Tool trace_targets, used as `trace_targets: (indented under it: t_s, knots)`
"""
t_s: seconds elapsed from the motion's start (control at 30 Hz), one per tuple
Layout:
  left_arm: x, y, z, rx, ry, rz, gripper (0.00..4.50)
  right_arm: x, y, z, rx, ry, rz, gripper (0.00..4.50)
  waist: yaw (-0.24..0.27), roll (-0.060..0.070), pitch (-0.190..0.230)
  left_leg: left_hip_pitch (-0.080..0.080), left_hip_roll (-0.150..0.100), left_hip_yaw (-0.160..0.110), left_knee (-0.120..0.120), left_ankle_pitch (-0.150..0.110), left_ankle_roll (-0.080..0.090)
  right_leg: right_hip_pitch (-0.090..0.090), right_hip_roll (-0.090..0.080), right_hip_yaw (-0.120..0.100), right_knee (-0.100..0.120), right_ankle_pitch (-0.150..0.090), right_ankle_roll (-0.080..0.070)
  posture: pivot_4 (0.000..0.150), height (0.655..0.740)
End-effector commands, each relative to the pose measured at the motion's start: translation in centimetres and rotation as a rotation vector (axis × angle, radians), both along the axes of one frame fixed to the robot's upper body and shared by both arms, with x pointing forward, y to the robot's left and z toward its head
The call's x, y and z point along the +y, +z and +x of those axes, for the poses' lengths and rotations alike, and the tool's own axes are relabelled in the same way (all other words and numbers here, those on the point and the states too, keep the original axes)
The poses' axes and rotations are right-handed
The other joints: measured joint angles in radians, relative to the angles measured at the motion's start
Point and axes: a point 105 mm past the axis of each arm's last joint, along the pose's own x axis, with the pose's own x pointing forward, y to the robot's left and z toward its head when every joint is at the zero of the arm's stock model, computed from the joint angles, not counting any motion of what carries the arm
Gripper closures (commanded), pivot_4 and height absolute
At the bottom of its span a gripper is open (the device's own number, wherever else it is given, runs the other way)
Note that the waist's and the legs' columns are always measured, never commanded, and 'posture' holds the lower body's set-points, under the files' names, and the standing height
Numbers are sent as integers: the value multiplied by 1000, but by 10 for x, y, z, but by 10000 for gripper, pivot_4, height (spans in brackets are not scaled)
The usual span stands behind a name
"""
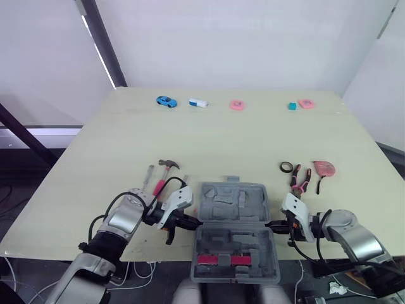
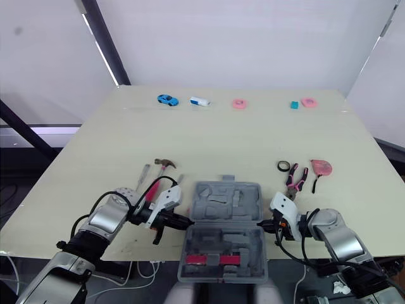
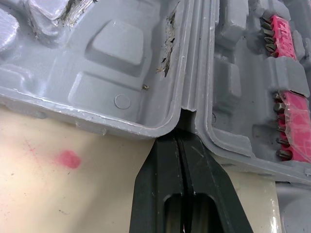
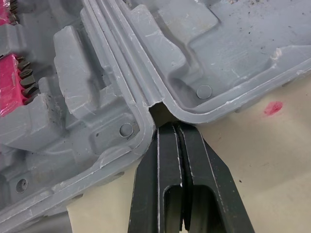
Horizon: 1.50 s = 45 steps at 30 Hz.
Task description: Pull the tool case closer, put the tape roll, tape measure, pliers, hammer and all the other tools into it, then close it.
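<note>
Tool case (image 1: 234, 209), open, one: lies between left tool (image 1: 195, 221) and right tool (image 1: 273, 223), each closed empty with its tip lodged in a hinge notch, apparently for dragging; hammer (image 1: 166, 170) and pliers (image 1: 302, 179) lie beyond on the surface (image 1: 221, 139).

Left arm (image 1: 123, 218): silver-grey rounded shell, black joints.
Right arm (image 1: 348, 234): same silver-grey shell, black joint behind it.
Left gripper (image 1: 193, 221): white housing, black fingers.
Right gripper (image 1: 273, 224): white housing, black fingers.
Fingers (image 3: 163, 174): matte black, flat, tapering to the tip, an oblong slot near each base.
Cables (image 1: 110, 207): thin black loops along both wrists.
</note>
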Motion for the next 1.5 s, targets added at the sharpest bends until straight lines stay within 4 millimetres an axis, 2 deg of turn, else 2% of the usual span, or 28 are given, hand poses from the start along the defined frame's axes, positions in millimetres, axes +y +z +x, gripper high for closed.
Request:
trace_targets:
  t_s: [0.03,0.87,1.1,1.27,1.5]
  knots:
    - [-3,0,-3,7,-27,-13,44369,6,3,-1,-17,28,17,45000,0,0,0,0,0,0,0,0,0,0,0,0,0,0,0,1500,7395]
    - [-2,-3,-6,14,-42,-4,44369,3,0,-1,-15,16,11,45000,0,0,0,0,0,0,0,0,0,0,0,0,0,0,0,1500,7395]
    - [5,-3,0,-12,-13,10,44369,-2,2,3,-67,-4,14,45000,0,0,0,1,0,0,0,0,0,0,0,0,0,0,0,1500,7395]
    - [10,8,4,-43,10,-17,44369,-14,14,6,-140,-50,35,45000,0,0,0,1,0,0,0,0,0,0,0,0,0,0,0,1500,7395]
    - [18,29,8,-121,61,-78,44369,-46,27,1,-206,-124,23,45000,1,0,0,0,0,0,0,0,0,0,0,0,0,0,0,1500,7395]
